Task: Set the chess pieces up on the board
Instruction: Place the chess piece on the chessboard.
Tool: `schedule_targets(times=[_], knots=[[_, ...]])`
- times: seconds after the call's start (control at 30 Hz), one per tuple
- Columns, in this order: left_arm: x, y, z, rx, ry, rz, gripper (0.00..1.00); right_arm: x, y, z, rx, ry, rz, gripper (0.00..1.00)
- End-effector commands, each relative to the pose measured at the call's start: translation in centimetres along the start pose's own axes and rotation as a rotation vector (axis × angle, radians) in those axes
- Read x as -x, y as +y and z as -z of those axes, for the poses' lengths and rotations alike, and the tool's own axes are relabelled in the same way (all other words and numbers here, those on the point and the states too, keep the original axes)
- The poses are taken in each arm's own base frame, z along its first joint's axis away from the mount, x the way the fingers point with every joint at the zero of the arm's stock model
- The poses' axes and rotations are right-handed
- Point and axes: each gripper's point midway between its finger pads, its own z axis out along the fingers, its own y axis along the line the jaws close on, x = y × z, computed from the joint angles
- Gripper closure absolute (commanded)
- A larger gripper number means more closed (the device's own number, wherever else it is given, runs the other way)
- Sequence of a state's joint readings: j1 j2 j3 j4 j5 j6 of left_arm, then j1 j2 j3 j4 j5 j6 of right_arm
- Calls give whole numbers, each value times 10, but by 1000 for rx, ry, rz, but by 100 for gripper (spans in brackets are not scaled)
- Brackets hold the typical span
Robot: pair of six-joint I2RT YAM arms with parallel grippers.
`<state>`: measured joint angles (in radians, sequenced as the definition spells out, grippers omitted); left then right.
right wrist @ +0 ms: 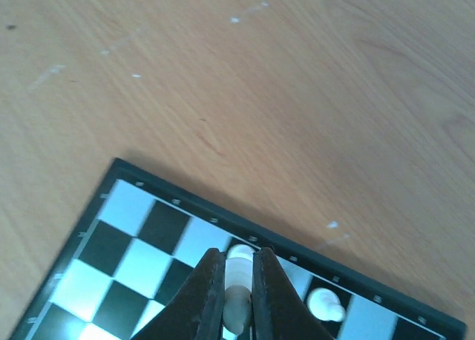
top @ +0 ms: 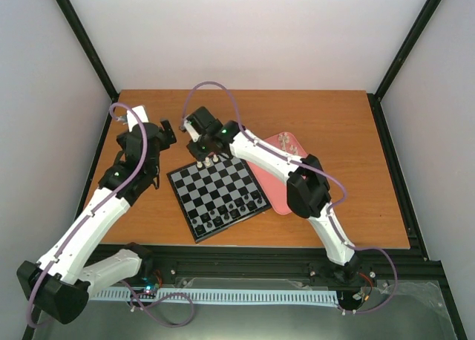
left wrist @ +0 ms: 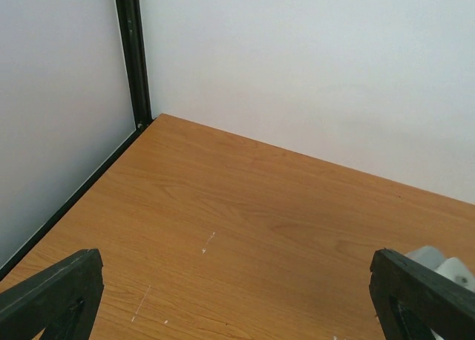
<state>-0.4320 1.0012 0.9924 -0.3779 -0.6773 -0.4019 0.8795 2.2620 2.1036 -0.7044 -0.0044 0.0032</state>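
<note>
The black-framed chessboard lies tilted at the table's middle, with dark pieces along its near edge and a few white pieces at its far edge. My right gripper hovers over the far edge, shut on a white chess piece held above a back-row square of the board. Another white piece stands on the board just right of it. My left gripper is off the board's far left corner; in the left wrist view its fingertips stand wide apart, empty, over bare wood.
A pink rounded tray with several more white pieces lies right of the board, partly under the right arm. Black frame posts stand at the table's back corners. White walls enclose the table.
</note>
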Motion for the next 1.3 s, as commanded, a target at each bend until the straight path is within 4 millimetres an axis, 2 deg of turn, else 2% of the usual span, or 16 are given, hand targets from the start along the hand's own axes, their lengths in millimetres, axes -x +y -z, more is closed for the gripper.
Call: schedule_targets(times=[0.0, 0.13, 0.17, 0.33, 0.5, 0.83, 1.27], knots=[[16, 5, 9, -6, -31, 48, 0, -1, 33, -10, 74, 16, 50, 93], [16, 5, 11, -12, -32, 52, 0, -16, 45, -26, 108, 61, 54, 93], [16, 5, 11, -13, -33, 53, 0, -9, 48, -25, 120, 46, 55, 93], [16, 4, 11, -17, -35, 55, 0, -20, 58, -40, 161, 77, 56, 93], [13, 4, 9, -12, -29, 47, 0, -23, 63, -50, 183, 82, 57, 92], [12, 4, 7, -6, -28, 41, 0, -31, 57, -71, 148, 120, 62, 91], [8, 2, 3, -1, -20, 35, 0, -41, 49, -78, 121, 149, 52, 90]])
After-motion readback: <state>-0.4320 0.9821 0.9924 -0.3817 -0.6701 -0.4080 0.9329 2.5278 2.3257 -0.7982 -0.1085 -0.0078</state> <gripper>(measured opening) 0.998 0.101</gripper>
